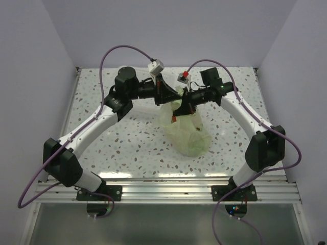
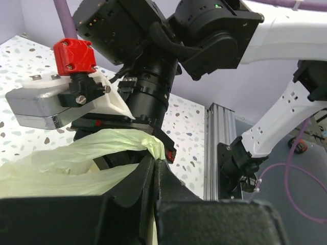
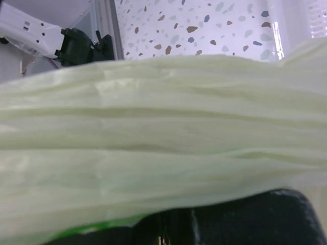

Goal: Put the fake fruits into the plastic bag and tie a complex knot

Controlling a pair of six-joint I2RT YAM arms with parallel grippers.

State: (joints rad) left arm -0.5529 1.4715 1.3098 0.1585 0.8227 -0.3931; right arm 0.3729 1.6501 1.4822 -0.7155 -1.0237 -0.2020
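The pale green plastic bag (image 1: 188, 133) sits bulging in the middle of the table. A dark reddish piece of the fake fruits (image 1: 196, 128) shows dimly through its film; the rest are hidden inside. Both grippers meet above the bag's top. My left gripper (image 2: 154, 164) is shut, pinching a twisted strip of the bag (image 2: 76, 153) that runs toward the right gripper's fingers (image 2: 168, 153). From above, the left gripper (image 1: 176, 101) is just behind the right gripper (image 1: 175, 116). In the right wrist view stretched bag film (image 3: 163, 132) fills the frame over the shut right gripper (image 3: 190, 224). Any knot is hidden under the grippers.
The speckled tabletop (image 1: 127, 143) lies around the bag. An aluminium rail (image 1: 163, 189) runs along the near edge with both arm bases on it. Walls close the table on the left, back and right. Purple cables (image 1: 120, 51) arc above the arms.
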